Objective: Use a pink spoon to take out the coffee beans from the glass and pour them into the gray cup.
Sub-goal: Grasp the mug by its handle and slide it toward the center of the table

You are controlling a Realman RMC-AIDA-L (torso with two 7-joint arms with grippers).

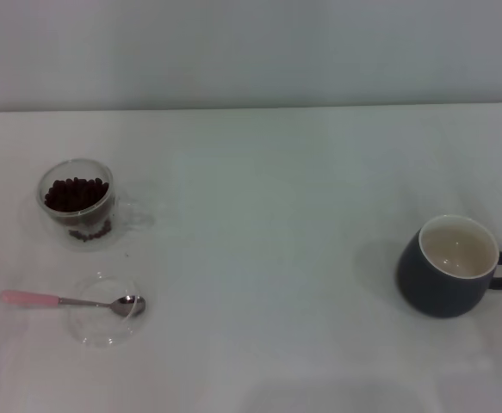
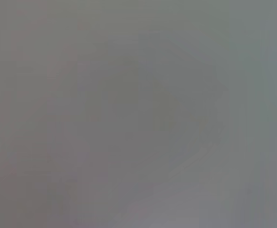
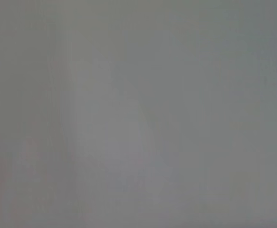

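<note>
White table point(image 1: 259, 189) fills the head view, plain and pale, meeting a light grey wall point(image 1: 251, 52) along its far edge. Both wrist views give only a featureless grey blur, and neither tool appears in any view, so whether either is released or clenched cannot be told.

At the far left stands the glass point(image 1: 77, 203), clear and double-walled, holding a heap of dark coffee beans point(image 1: 77, 194) (a few more beans show low down through its near wall). Just nearer than it, at the near left, lies a flat shallow clear glass dish point(image 1: 104, 331), hard to make out against the table. The pink spoon point(image 1: 72, 301) rests across that dish: its shiny metal bowl sits over the dish's right side, its pale pink handle sticks out to the left over the table.

Well apart, at the right, the gray cup point(image 1: 447, 268) stands upright, dark outside, cream-white inside, its loop handle pointing right. Bare table lies between the two groups.
</note>
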